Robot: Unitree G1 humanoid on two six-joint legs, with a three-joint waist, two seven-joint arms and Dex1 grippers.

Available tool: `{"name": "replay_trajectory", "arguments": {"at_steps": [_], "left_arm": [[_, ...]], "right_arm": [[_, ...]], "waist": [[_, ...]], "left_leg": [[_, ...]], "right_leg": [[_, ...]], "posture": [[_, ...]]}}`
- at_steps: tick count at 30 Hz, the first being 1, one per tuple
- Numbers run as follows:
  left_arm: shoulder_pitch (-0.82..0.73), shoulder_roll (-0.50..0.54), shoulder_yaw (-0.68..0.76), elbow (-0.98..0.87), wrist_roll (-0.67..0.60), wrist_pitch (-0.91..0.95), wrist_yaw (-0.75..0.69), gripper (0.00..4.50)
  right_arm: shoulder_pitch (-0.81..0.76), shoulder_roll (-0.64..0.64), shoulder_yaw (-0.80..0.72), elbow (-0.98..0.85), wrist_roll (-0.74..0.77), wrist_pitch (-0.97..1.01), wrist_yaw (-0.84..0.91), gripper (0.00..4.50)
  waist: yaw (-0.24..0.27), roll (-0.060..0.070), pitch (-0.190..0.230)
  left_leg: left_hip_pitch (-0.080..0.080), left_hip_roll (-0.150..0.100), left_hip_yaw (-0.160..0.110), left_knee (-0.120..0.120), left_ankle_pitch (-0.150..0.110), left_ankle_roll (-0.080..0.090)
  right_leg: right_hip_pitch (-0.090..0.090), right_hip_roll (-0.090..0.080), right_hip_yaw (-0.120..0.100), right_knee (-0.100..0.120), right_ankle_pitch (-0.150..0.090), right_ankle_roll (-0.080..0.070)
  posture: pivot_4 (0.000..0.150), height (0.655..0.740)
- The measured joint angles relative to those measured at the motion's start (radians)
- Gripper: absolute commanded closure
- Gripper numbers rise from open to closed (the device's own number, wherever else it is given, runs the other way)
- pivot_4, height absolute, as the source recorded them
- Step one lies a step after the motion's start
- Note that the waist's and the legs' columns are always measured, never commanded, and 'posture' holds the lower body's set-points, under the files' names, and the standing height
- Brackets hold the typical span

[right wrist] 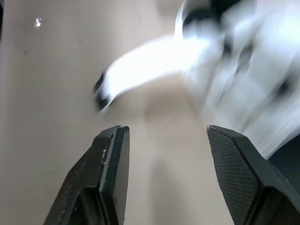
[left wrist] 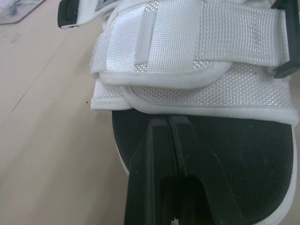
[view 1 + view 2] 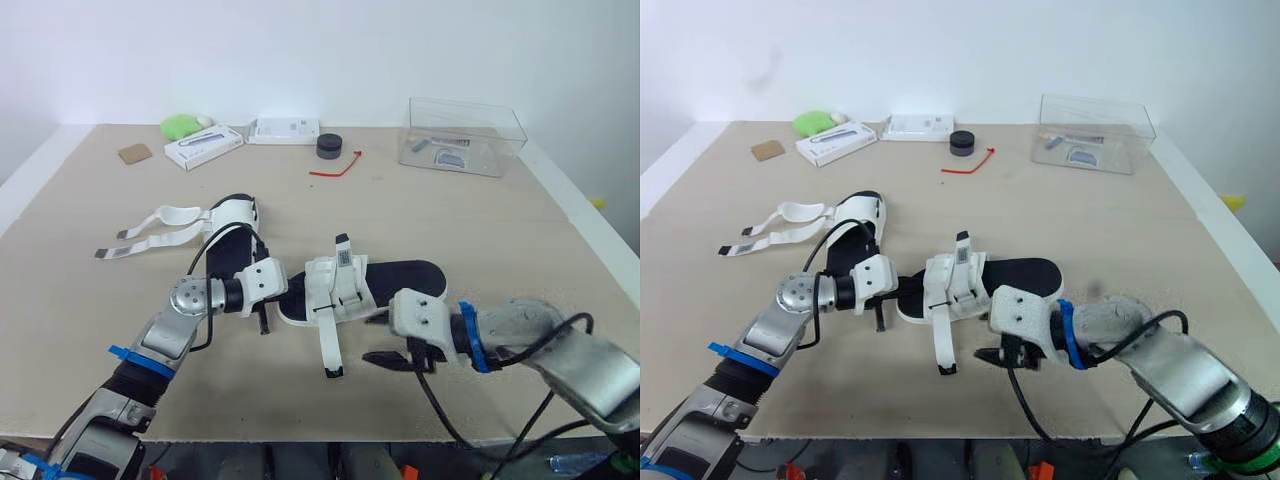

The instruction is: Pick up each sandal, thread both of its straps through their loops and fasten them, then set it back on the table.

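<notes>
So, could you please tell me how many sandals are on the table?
2. The near sandal lies centre front, straps folded over it; the far sandal lies behind, to the left, its straps spread loose.

Through the right wrist view the near sandal [image 1: 234,79] was a blur, its hanging strap [image 1: 145,58] smeared. The left wrist view's edges cut that sandal off. I couldn't make out what lay in the clear box [image 3: 495,140].

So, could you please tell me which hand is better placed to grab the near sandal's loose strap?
Probably the right hand: its fingers are open and the loose strap lies just ahead of them. The left hand is shut, pointing at the sole of the near sandal.
</notes>
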Motion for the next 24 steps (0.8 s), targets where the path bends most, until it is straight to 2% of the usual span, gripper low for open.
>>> {"name": "replay_trajectory", "arguments": {"at_steps": [1,3,5,9,11,17,24], "left_arm": [[0.000,0.000,0.000,0.000,0.000,-0.001,-0.001,4.50],[-0.003,-0.002,0.000,0.004,0.000,-0.003,-0.001,4.50],[-0.005,-0.002,0.000,0.008,0.000,-0.004,-0.002,4.50],[-0.006,-0.004,0.001,0.012,0.001,-0.004,-0.001,4.50],[-0.006,-0.004,0.001,0.012,0.002,-0.004,-0.001,4.50],[-0.004,-0.005,0.002,0.012,0.009,-0.004,0.003,4.50],[0.014,-0.004,0.008,-0.010,0.010,0.002,0.009,4.50]], "right_arm": [[0.005,-0.001,0.004,0.015,-0.031,-0.059,0.005,1.59],[0.011,0.023,0.008,0.154,-0.199,-0.471,0.007,1.59],[-0.002,0.070,0.008,0.249,-0.311,-0.745,-0.025,1.59],[-0.043,0.126,0.008,0.389,-0.504,-1.079,-0.088,1.59],[-0.057,0.168,0.009,0.450,-0.571,-1.155,-0.114,1.59],[-0.147,0.268,0.042,0.522,-0.668,-1.203,-0.142,1.59],[-0.216,0.309,0.081,0.565,-0.679,-1.210,-0.144,1.59]], "waist": [[0.000,0.000,0.000],[0.000,-0.001,0.000],[0.001,-0.001,0.000],[0.001,-0.002,0.000],[0.001,-0.001,0.000],[0.000,-0.002,0.001],[0.000,-0.002,0.001]], "left_leg": [[0.000,0.000,0.001,0.000,0.000,0.000],[0.001,0.000,0.003,0.000,0.000,0.000],[0.002,-0.001,0.006,0.000,0.000,0.000],[0.004,-0.001,0.009,0.000,0.000,0.000],[0.005,-0.001,0.010,0.000,0.000,0.000],[0.014,0.000,0.010,0.000,0.000,0.000],[0.015,0.001,0.009,-0.002,0.000,0.000]], "right_leg": [[0.000,0.000,0.001,0.000,0.000,0.000],[0.000,0.000,0.002,0.000,0.001,0.000],[0.000,-0.001,0.005,0.000,0.001,0.001],[0.001,-0.001,0.007,0.000,0.002,0.000],[0.001,-0.001,0.008,0.000,0.002,-0.002],[0.009,0.000,0.008,0.001,0.001,-0.007],[0.010,-0.001,0.008,0.001,0.000,-0.010]], "posture": [[0.150,0.7400],[0.150,0.7400],[0.150,0.7400],[0.150,0.7400],[0.150,0.7400],[0.150,0.7400],[0.150,0.7400]]}}
